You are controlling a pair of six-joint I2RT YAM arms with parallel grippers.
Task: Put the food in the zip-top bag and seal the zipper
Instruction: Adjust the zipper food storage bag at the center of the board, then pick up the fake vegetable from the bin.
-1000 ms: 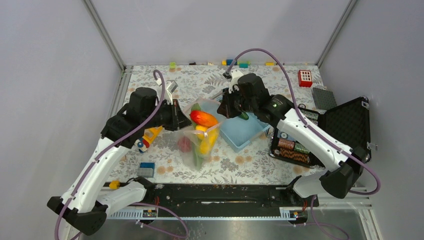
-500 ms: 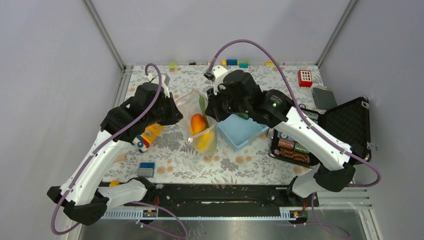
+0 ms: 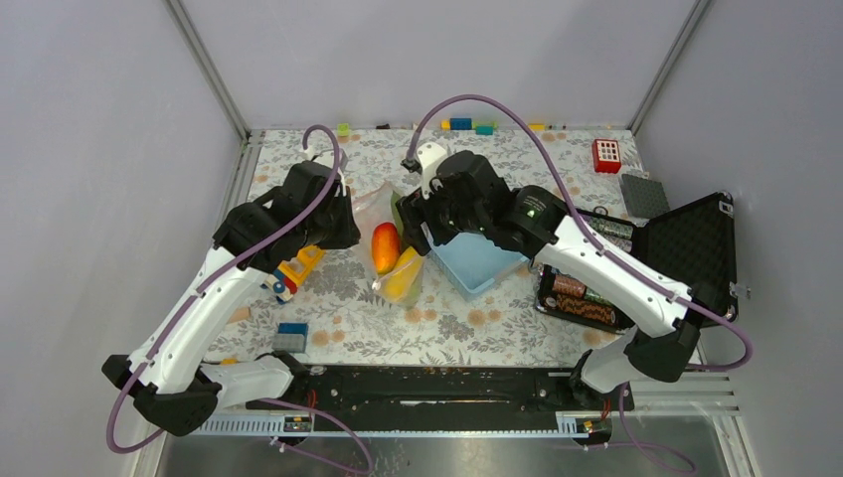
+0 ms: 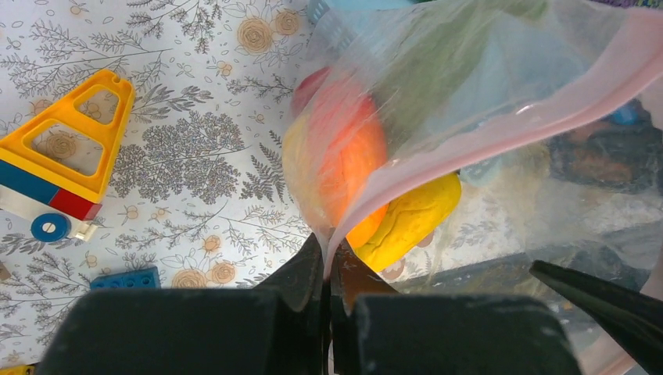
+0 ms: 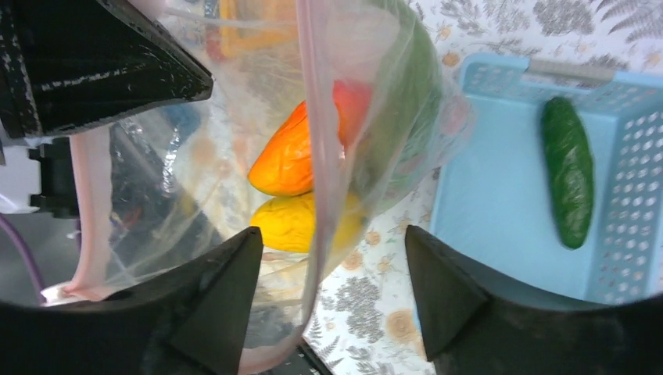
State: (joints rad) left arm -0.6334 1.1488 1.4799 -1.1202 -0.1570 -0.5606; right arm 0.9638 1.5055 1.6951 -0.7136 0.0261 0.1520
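While the left tool (image 4: 325, 262) is pinched shut on the pale pink zipper (image 4: 500, 125) at one end of the mouth, the zip-top bag (image 3: 370, 209) hangs lifted between both arms, its bottom sagging to the counter (image 3: 338, 288). Right tool (image 5: 332, 234) has its jaws apart, holding nothing; one pink lip runs down through the gap between its fingers without being clamped. Second lip bows away toward the left arm, so the mouth is open, not sealed. Inside the bag: red-orange fruit (image 5: 289, 160), lemon (image 5: 293, 223) under it, a green piece against the wall. Cucumber (image 5: 568, 172) lies outside, in the light blue mesh basket (image 5: 500, 195), just beside the bag on the right arm's side; long axis roughly parallel to the lip seen in the right wrist view. Right arm is the nearer one and the free one, so I'd judge it fetches the cucumber, fingers closing across the short width, while the left holds the mouth up. Sealing looks premature.
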